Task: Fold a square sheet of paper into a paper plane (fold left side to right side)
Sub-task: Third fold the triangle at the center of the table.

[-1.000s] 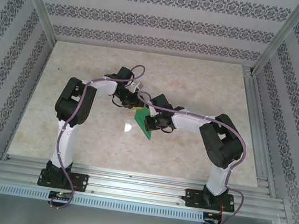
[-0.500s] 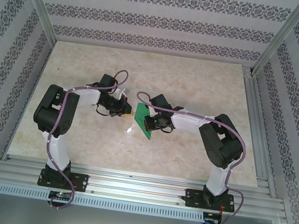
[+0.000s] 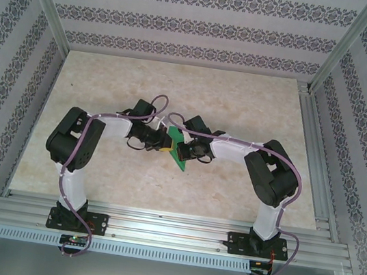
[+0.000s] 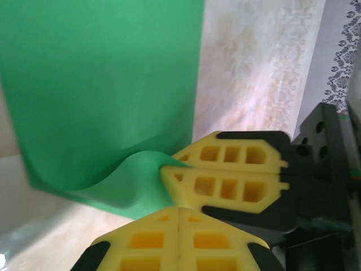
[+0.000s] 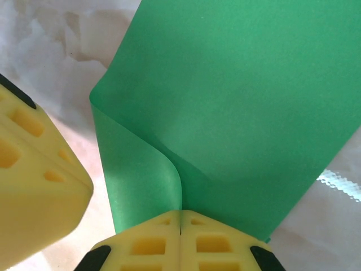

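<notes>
- Over on the left, the left arm [image 3: 76, 163] rises from its base at the near edge, bends at the elbow and reaches right toward the middle of the marble-patterned table [image 3: 243, 105].
- The left gripper [image 4: 178, 214] has its yellow pads pressed flat together. Its tip is right at the near edge of the paper, but I can't tell whether any paper is caught in the seam.
- Dead centre, between the two grippers, there's the green sheet of paper [image 3: 181, 161]. Most of it lies on the table, but the edge nearest the grippers is lifted and curls over in a soft bulge, with no sharp crease in it.
- The right gripper [image 5: 180, 217] is clamped tight, and the curled-over edge of the sheet runs straight into the line where its pads meet, so it has hold of the paper.
- On the right, the right arm [image 3: 272, 171] mirrors the other, elbow out and forearm stretched left to the sheet.
</notes>
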You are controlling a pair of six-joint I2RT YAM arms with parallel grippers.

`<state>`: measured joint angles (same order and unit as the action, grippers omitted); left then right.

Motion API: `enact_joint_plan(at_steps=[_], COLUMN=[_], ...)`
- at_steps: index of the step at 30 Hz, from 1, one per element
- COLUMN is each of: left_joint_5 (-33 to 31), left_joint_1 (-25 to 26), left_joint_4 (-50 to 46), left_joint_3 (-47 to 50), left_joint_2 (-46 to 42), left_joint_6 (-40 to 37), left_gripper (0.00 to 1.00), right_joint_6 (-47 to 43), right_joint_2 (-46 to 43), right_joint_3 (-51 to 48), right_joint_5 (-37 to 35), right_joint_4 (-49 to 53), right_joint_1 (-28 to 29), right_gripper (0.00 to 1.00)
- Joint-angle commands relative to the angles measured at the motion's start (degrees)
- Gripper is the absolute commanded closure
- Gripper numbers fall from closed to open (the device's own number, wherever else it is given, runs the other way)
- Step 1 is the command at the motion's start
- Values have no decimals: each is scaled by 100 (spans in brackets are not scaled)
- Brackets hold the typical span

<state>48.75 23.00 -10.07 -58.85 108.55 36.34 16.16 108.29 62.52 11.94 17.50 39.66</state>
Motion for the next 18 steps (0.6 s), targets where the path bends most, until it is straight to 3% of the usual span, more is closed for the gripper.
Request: enact_joint_plan(at_steps=[1,18], left_joint_5=[-131,-730], left_joint_1=[121,178], left_joint_4=[57,-348], left_joint_3=[-296,-323], left_joint_2=[147,541], left_joint_6=[-71,-461], left_gripper=[96,96], right_joint_6=[-123,-122], right_joint_2=[254,263], right_joint_3=[-56,-73], right_joint_5=[-170,-172], right_joint_4=[349,342], right_joint_1=[42,37], right_gripper=[96,96])
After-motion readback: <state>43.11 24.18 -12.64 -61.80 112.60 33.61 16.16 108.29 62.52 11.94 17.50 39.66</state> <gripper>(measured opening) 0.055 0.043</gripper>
